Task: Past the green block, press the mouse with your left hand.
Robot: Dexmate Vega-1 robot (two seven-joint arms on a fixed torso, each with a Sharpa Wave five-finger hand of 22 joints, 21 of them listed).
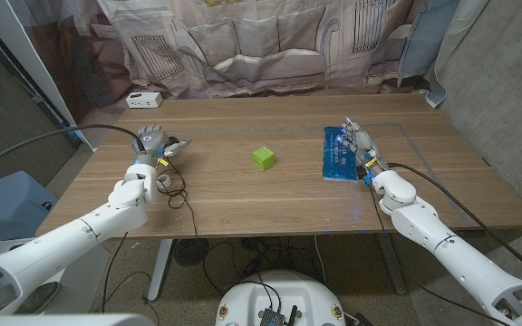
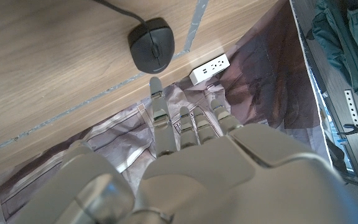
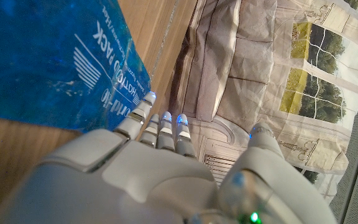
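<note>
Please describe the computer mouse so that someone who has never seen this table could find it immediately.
Start at the wooden table and go to the side of the left robot hand, away from the green block in the middle. The mouse lies on the wood just beyond that hand's fingertips. It is the only black, rounded object there, with a dark cable leaving it.

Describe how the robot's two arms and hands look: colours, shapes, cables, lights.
Both arms are smooth, white, rounded shells. A black cable runs along the left arm toward the wrist, another along the right arm. The left hand is silver-grey metal with segmented fingers and a broad plated back. The right hand matches it; its fingers glow blue at the tips.
</note>
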